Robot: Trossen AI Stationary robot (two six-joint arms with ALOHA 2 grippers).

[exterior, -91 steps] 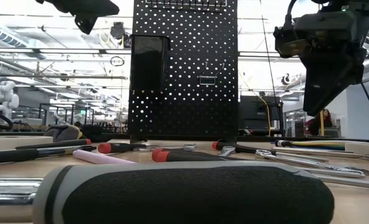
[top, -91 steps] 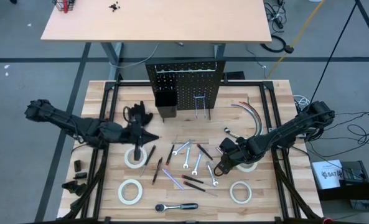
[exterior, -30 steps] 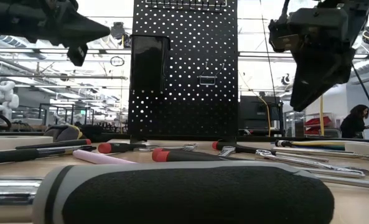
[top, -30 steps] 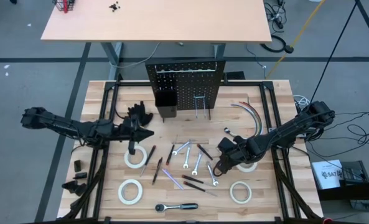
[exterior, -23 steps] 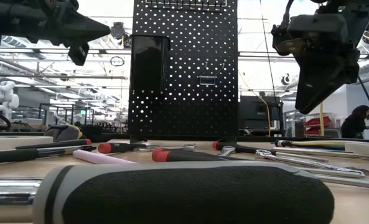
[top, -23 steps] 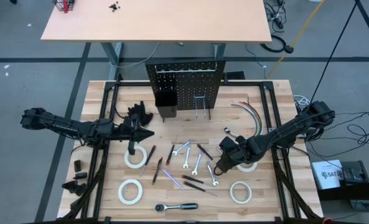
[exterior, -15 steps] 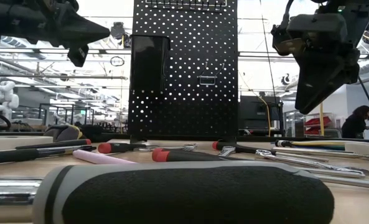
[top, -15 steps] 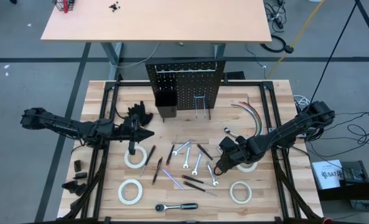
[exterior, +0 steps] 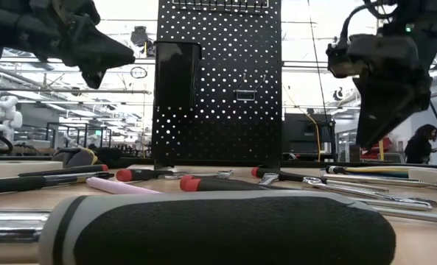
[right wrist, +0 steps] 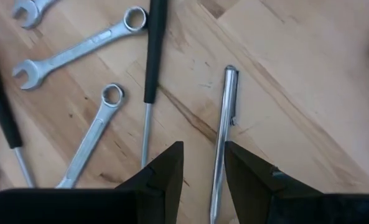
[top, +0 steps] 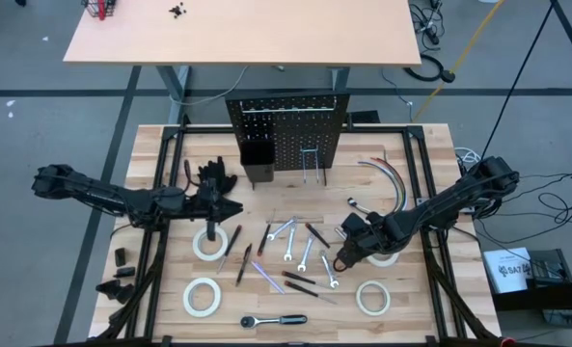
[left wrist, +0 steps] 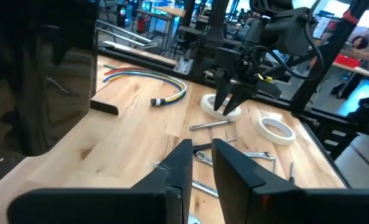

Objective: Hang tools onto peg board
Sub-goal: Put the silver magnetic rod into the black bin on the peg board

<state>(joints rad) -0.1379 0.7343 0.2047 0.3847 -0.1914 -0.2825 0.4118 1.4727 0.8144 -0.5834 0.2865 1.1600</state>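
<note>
Peg board (top: 287, 138) stands upright at the far middle of the tabletop (top: 411, 183), bare wood in front of it, while wrenches (top: 290, 241) and screwdrivers (top: 244, 260) lie scattered mid-table, tape rolls (top: 202, 296) and a ratchet (top: 274, 320) nearer the front edge. Left gripper (top: 210, 231) hangs over a tape roll beside the black gloves (top: 213, 175), fingers (left wrist: 183, 163) a narrow gap apart, empty. Right gripper (top: 339, 262) hovers low over a slim silver tool (right wrist: 221, 143) among the wrenches, fingers (right wrist: 165, 165) narrowly open, holding nothing; curved cables (top: 387, 176) lie behind it.
</note>
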